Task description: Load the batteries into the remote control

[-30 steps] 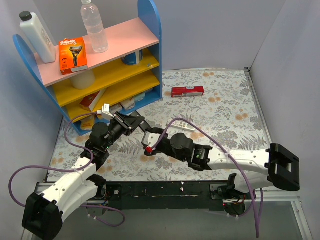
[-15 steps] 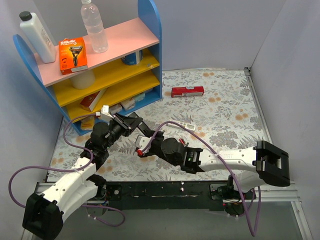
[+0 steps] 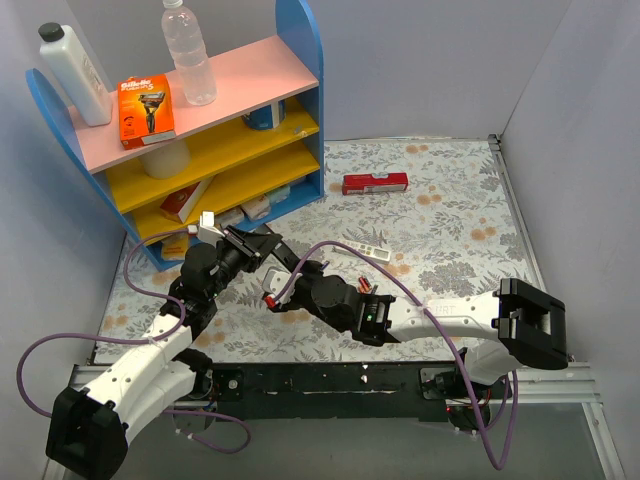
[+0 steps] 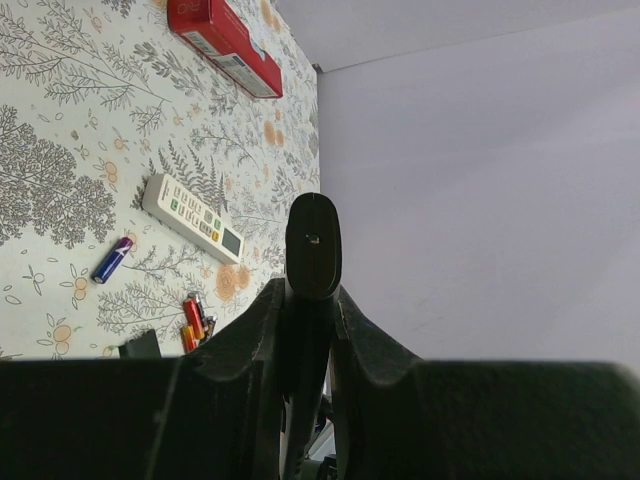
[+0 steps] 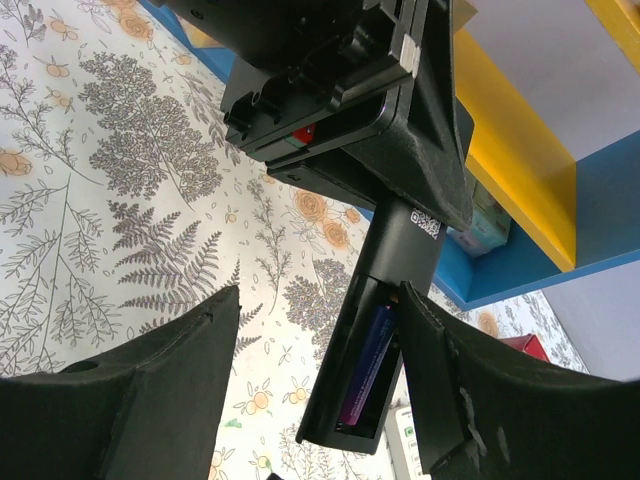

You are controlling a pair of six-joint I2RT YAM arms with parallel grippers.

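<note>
The left claw (image 4: 311,300) is clamped on the black remote control (image 5: 395,255), holding it above the counter (image 3: 450,230) with its back open and one blue-purple cell (image 5: 368,365) seated in the bay. The right claw (image 5: 320,295) has swung leftward to sit just beside that bay, its fingers spread with nothing visible between them — so the second slot likely remains unfilled. Farther right, spare batteries (image 4: 193,318) lie loose near a white remote (image 4: 190,214).
</note>
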